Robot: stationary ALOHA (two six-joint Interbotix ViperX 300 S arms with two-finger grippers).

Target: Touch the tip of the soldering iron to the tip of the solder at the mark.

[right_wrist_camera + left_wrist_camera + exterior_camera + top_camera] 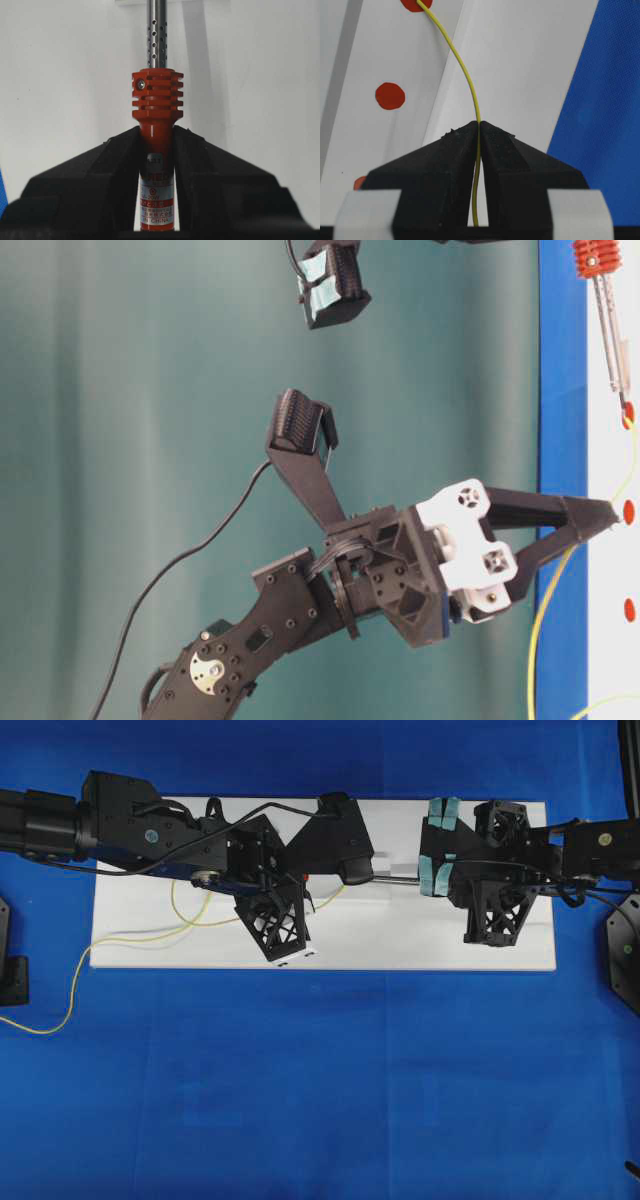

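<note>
My left gripper (479,125) is shut on the solder (470,85), a thin yellow wire that runs up from the jaws onto a red mark (416,4) at the frame's top edge. My right gripper (156,131) is shut on the orange-red body of the soldering iron (156,95), whose perforated silver shaft (156,35) points away over the white board. In the table-level view the soldering iron (610,340) has its dark tip at the edge of a red mark (628,420), and the solder (634,465) curves up towards it. Whether the two tips touch I cannot tell.
The white board (450,945) lies on blue cloth (320,1080). Two more red dots (390,95) (359,182) sit beside the solder. Slack solder (75,990) trails off the board's left end onto the cloth. The iron's shaft (395,878) spans the gap between both wrists.
</note>
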